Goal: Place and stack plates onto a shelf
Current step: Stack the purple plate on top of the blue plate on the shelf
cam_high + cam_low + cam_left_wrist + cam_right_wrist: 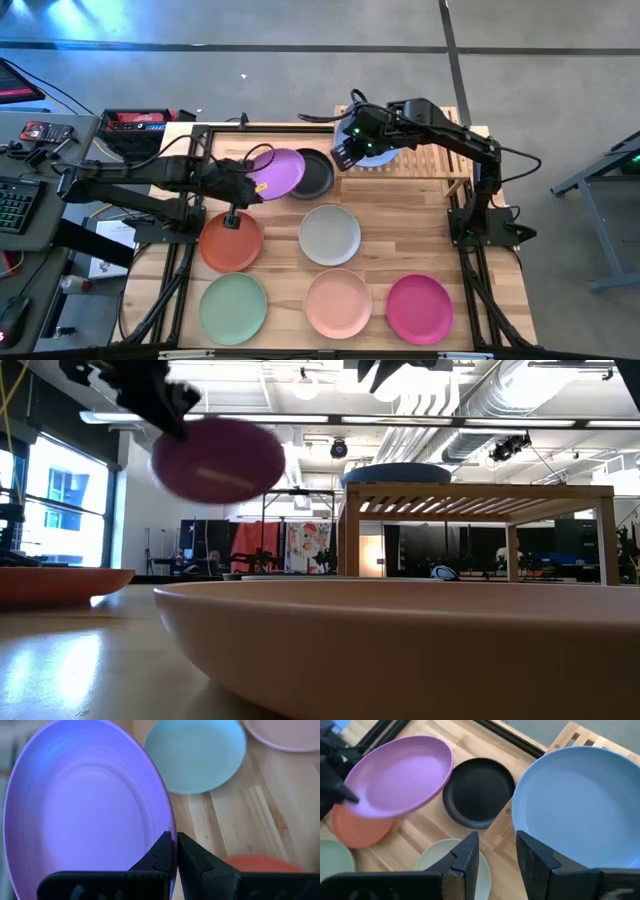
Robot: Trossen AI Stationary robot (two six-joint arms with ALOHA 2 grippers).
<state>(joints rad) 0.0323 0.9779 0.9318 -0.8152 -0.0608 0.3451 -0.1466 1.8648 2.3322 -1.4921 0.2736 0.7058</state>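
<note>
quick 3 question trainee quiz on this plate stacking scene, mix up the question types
1. True or false: the left gripper is shut on the rim of the purple plate, holding it above the table.
2. Which plate lies on the shelf? A) black B) blue C) magenta
3. Fill in: the right gripper hangs open over the ____ plate.

Key
1. True. In the low view the purple plate hangs in the air.
2. B. The blue plate rests on the shelf; the black plate sits on the table beside the shelf, and the magenta plate lies at the table's near edge.
3. blue
</note>
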